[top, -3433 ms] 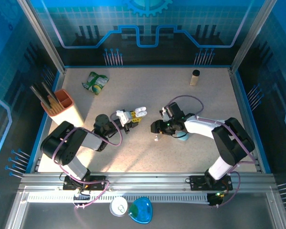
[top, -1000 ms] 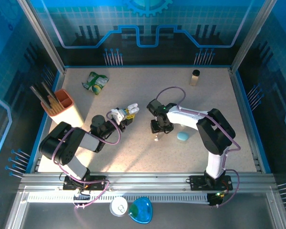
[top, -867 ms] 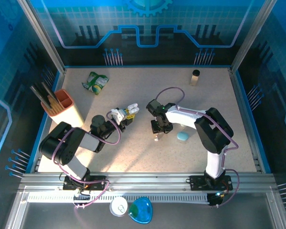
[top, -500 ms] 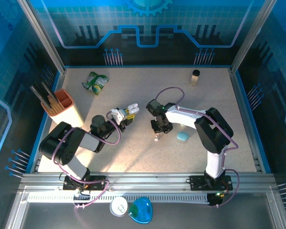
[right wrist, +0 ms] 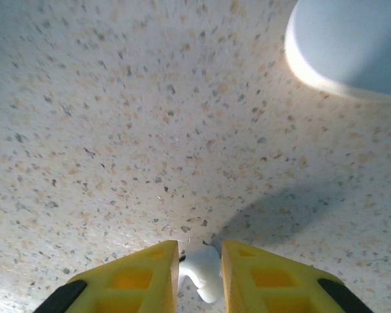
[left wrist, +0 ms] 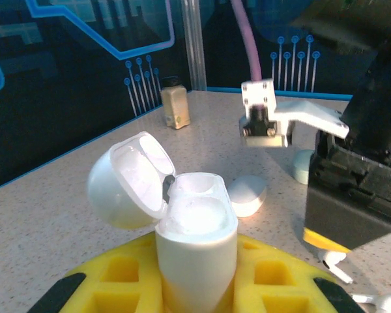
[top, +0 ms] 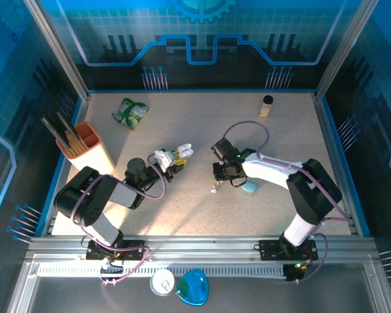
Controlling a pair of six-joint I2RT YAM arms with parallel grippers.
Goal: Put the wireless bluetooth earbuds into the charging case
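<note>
Leftmost, an orange plastic holder [top: 86, 142] of dark tools [top: 55, 125] and a crinkled green packet [top: 130, 112] sit on the speckled tabletop [top: 182, 215], while the left gripper [left wrist: 195, 280] is clamped on the glossy white pebble-shaped charging case [left wrist: 197, 218], its hinged lid open. Rightward, the right gripper [right wrist: 199, 261], low over the table, pinches a tiny white plastic earbud [right wrist: 202, 272] between yellow pads [right wrist: 143, 274], a smooth pale teal case [right wrist: 352, 45] lying just beyond.

Right wrist: earbud [right wrist: 202, 277] sits just above the bottom edge between the right fingers [right wrist: 140, 280], teal case [right wrist: 352, 45] cropped at top right; left wrist: charging case [left wrist: 195, 228] base buried in the left fingers [left wrist: 117, 274], second earbud [left wrist: 378, 303] clipped at the lower right corner; top view: white speck [top: 214, 189] too small to identify.
</note>
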